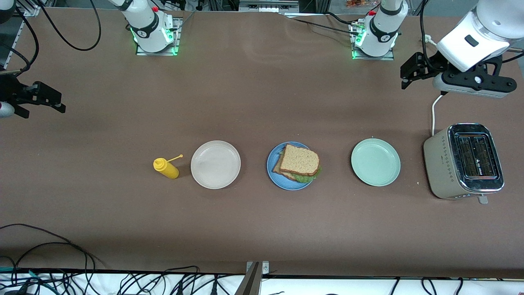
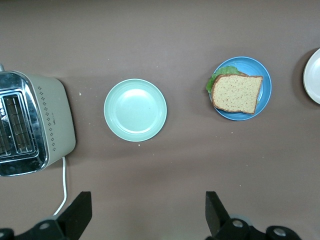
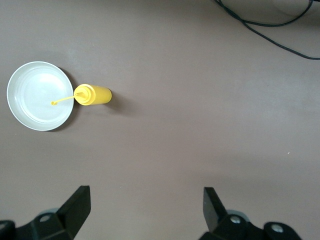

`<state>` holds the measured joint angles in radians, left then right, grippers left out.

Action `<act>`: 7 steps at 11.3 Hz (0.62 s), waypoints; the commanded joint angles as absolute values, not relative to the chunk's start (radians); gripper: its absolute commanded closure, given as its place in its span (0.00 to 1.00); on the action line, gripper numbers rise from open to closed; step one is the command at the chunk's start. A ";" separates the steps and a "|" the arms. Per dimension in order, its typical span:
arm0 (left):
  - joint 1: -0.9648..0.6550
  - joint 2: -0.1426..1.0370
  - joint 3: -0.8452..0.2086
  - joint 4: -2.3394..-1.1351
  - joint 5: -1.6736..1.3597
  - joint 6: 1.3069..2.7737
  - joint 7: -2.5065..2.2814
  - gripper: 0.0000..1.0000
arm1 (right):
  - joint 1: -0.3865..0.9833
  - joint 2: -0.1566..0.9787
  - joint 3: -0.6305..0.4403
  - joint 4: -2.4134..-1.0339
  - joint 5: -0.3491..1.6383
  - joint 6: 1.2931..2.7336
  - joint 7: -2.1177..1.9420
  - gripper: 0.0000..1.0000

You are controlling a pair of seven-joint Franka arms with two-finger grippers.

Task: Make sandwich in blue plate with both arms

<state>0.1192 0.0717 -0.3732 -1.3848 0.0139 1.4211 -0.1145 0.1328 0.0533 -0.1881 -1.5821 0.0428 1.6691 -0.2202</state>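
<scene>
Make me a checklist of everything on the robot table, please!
Surface: brown table, no spills seen.
Job's things: sandwich sits on the blue plate, lettuce peeking out.
Clutter: beige plate, mint-green plate, yellow squeeze bottle, toaster.
Grippers: left gripper open, over bare table near the toaster; right gripper open, over bare table at the right arm's end; left arm moves slowly, right arm waits.
Cables: white toaster cord; black cables along the table's edges.
Surroundings: two white arm bases at the table's far edge, metal rig behind them; white area with cables past the near edge.

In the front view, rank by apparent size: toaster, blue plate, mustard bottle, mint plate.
1. toaster, largest.
2. mint plate and blue plate: close in size, the mint one perhaps slightly wider; unsure.
3. mustard bottle, smallest.
</scene>
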 commanded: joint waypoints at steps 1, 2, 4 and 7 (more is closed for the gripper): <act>0.138 0.040 -0.361 -1.374 0.032 1.402 -0.155 0.00 | 0.133 0.054 -0.192 -1.568 0.057 1.661 -0.221 0.00; 0.156 0.040 -0.356 -1.374 -0.009 1.402 -0.166 0.00 | 0.133 0.054 -0.192 -1.569 0.055 1.660 -0.222 0.00; 0.234 0.038 -0.360 -1.373 -0.064 1.407 -0.176 0.00 | 0.136 0.054 -0.192 -1.568 0.049 1.661 -0.222 0.00; 0.235 0.038 -0.365 -1.373 -0.064 1.408 -0.176 0.00 | 0.138 0.061 -0.189 -1.568 0.049 1.661 -0.222 0.00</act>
